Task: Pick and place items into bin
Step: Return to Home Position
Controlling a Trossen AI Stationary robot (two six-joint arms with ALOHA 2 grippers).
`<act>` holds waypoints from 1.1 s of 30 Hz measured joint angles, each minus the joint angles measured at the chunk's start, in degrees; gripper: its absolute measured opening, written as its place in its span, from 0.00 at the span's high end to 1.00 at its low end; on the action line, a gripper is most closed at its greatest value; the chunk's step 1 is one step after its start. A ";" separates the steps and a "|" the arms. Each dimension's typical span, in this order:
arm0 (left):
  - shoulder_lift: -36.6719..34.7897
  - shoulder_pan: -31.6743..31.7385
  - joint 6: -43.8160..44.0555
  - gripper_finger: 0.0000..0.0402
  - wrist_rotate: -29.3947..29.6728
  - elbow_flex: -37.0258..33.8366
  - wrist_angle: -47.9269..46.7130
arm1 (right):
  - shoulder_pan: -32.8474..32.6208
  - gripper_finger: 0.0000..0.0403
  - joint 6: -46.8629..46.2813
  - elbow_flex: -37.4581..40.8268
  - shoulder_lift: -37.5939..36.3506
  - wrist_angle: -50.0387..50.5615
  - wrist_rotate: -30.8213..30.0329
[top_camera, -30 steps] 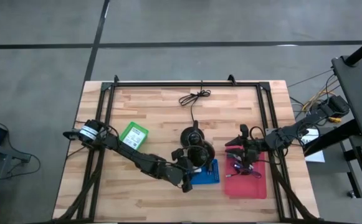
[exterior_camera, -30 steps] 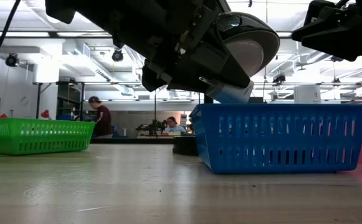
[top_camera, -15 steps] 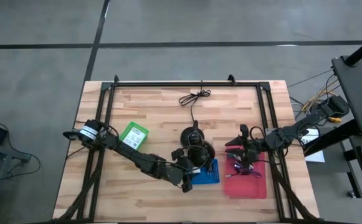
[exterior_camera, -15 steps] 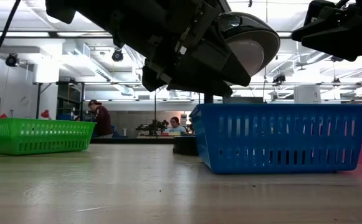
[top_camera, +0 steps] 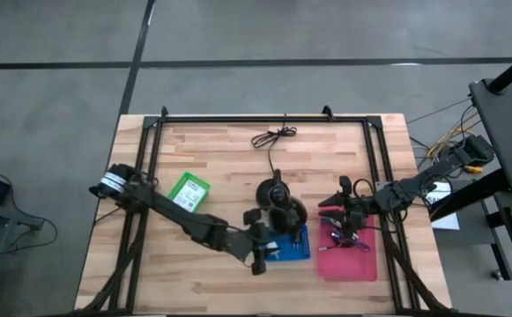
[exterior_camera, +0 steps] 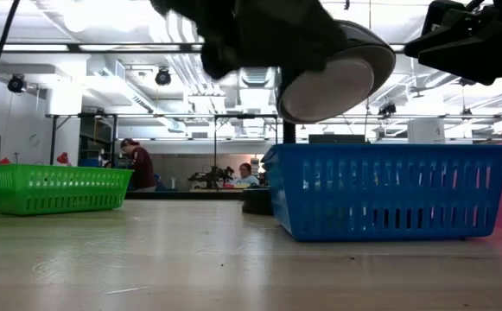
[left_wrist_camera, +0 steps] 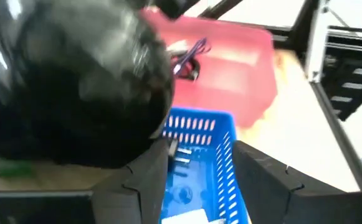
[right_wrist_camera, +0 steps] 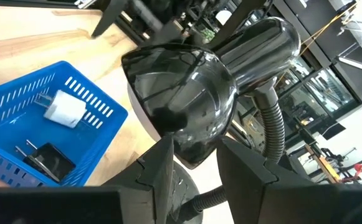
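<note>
Hovering over the end of the blue bin [left_wrist_camera: 200,119] that faces its own base, the left claw [left_wrist_camera: 199,163] is standing with both fingers partly open and is gripping nothing. The bin's slotted wall is showing through the gap.

Inside the bin, the white charger adapter [right_wrist_camera: 64,109] is lying beside the black charger adapter [right_wrist_camera: 45,160]. Both are resting on the bin floor, clear of the fingers. On that evidence the release is judged complete, and the arm's travel home is the step in hand.

The black domed stand [top_camera: 278,208] is crowding the left wrist. It is standing just beside the bin, and in the low view its dome is overhanging the bin's rim. The operator is therefore advised as follows:

- Keep this height, with the fingertips clearing the rim.
- Keep the fingers apart, so that neither hooks the slotted wall and drags the bin.
- Swing back across the counter [top_camera: 220,150] toward the base, passing above the green bin [top_camera: 189,190].

The right claw [right_wrist_camera: 193,163] is waiting over the red bin [top_camera: 348,258], fingers parted and empty. Small oddments are lying in that bin, a purple cable [left_wrist_camera: 192,51] among them.
</note>
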State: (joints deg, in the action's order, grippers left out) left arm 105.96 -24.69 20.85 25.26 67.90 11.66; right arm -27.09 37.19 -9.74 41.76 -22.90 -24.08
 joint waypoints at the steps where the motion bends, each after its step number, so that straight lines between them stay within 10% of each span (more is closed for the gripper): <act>1: -1.06 -0.25 -1.50 0.60 -0.01 -0.03 -0.38 | 0.00 0.72 0.00 0.00 0.00 -0.01 0.00; 25: -17.80 3.00 -24.50 0.83 2.69 -2.93 -7.76 | 0.00 0.72 0.29 -0.02 0.00 -0.03 -0.01; 33: -26.80 8.71 -31.26 0.90 2.11 -14.48 -1.05 | 0.00 0.72 0.50 -0.02 0.00 -0.07 -0.01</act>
State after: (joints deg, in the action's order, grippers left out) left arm 79.15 -15.98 -10.41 27.37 53.42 10.60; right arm -27.09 37.69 -9.76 41.76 -22.97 -24.10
